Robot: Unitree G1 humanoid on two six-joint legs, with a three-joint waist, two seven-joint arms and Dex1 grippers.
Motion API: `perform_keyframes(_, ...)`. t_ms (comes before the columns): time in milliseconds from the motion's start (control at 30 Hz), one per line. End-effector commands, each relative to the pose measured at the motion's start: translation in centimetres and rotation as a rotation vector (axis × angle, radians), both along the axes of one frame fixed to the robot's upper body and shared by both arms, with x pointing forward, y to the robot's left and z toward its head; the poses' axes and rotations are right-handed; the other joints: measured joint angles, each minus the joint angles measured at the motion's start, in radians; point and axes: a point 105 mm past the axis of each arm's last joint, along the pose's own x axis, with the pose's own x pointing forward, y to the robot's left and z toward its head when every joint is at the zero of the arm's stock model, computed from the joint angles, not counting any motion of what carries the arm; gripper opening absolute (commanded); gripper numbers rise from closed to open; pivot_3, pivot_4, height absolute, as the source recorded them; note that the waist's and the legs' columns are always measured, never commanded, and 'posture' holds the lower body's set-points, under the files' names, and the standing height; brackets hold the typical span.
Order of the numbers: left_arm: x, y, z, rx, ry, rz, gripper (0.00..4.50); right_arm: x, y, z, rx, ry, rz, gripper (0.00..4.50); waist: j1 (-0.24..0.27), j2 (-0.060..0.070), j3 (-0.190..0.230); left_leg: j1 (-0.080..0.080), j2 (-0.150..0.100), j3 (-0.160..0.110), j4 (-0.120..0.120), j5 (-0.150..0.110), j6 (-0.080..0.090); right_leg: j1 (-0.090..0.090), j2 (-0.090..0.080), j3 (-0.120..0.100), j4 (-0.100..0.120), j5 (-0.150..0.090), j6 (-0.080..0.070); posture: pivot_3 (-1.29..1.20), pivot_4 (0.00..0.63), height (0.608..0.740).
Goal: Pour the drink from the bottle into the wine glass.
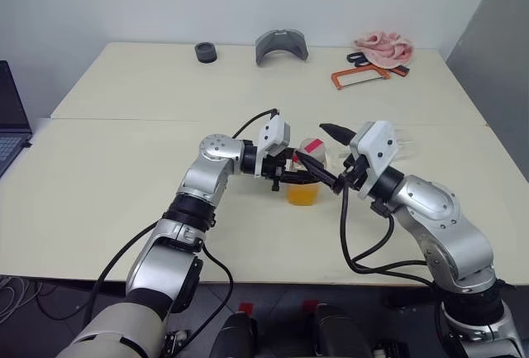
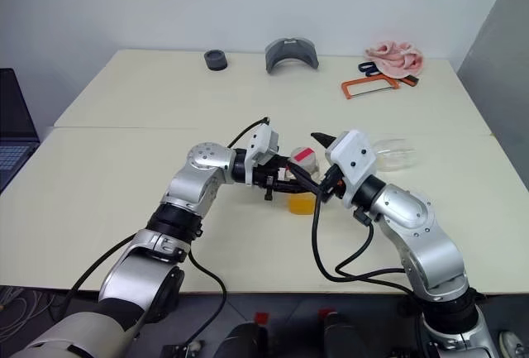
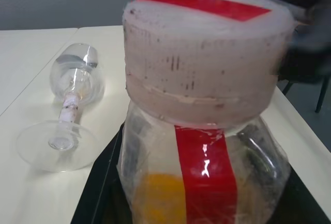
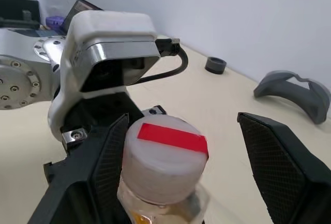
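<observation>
Right end effector [image 4: 181, 151] stands wide, one finger each side of the bottle's white-and-red cap [image 4: 166, 159], neither pad touching it as far as I can tell. Left end effector [image 1: 285, 178] is clamped tight on the bottle [image 1: 304, 178] body, holding it upright at bench [image 1: 124, 176] centre, orange drink [image 1: 302, 193] low inside. Cap still on.

Key relation: the cap sits right between the right fingers, bottle's long axis vertical, right arm reaching in from the right, roughly level. So the right is the one placed to close and unscrew; the left just braces.

Wine glass [image 2: 390, 150] lies on its side just behind the right wrist, stem along the bench, foot toward the camera in the left wrist view. Likely needs standing up before any pour.

Left forearm comes across from the left, wrist bent inward.
</observation>
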Motion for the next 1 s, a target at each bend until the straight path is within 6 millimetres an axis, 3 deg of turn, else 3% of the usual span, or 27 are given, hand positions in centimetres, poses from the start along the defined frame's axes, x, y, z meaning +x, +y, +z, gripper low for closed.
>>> perform_keyframes(33, -0.2, -0.3, 1.3, -0.03, -0.053, -0.023, 1.77, 0.4, -1.6, 1.3, 0.005, -0.061, -0.073, 3.57, 0.0, 0.0, 0.0, 0.0, 0.0, 0.0, 0.0, 0.0, 0.0, 0.0, 0.0, 0.0, 0.0, 0.0, 0.0, 0.0, 0.15, 0.74)
perform_keyframes(233, -0.2, -0.2, 1.2, -0.027, -0.051, -0.021, 1.77, 0.1, -3.4, 1.2, 0.005, -0.028, -0.104, 3.57, 0.001, 0.0, 0.0, 0.0, 0.0, 0.0, 0.0, 0.0, 0.0, 0.0, 0.0, 0.0, 0.0, 0.0, 0.0, 0.0, 0.15, 0.74)
perform_keyframes(467, -0.2, -0.1, 1.1, -0.023, -0.047, -0.023, 1.76, -1.1, -3.8, 1.5, 0.021, 0.015, -0.045, 3.57, 0.0, 0.0, 0.0, 0.0, 0.0, 0.0, 0.0, 0.0, 0.0, 0.0, 0.0, 0.0, 0.0, 0.0, 0.0, 0.0, 0.15, 0.74)
perform_keyframes(767, 0.0, -0.1, 1.2, -0.021, -0.049, -0.018, 1.76, -3.3, -2.8, 0.8, -0.013, 0.104, 0.113, 3.57, 0.001, 0.0, 0.0, 0.0, 0.0, 0.0, 0.0, 0.0, 0.0, 0.0, 0.0, 0.0, 0.0, 0.0, 0.0, 0.0, 0.15, 0.74)
perform_keyframes(1000, 0.1, 0.0, 1.2, -0.022, -0.05, -0.014, 1.76, -3.5, -2.0, 1.1, 0.003, 0.11, 0.142, 3.57, 0.001, 0.0, 0.0, 0.0, 0.0, 0.0, 0.0, 0.0, 0.0, 0.0, 0.0, 0.0, 0.0, 0.0, 0.0, 0.0, 0.15, 0.74)
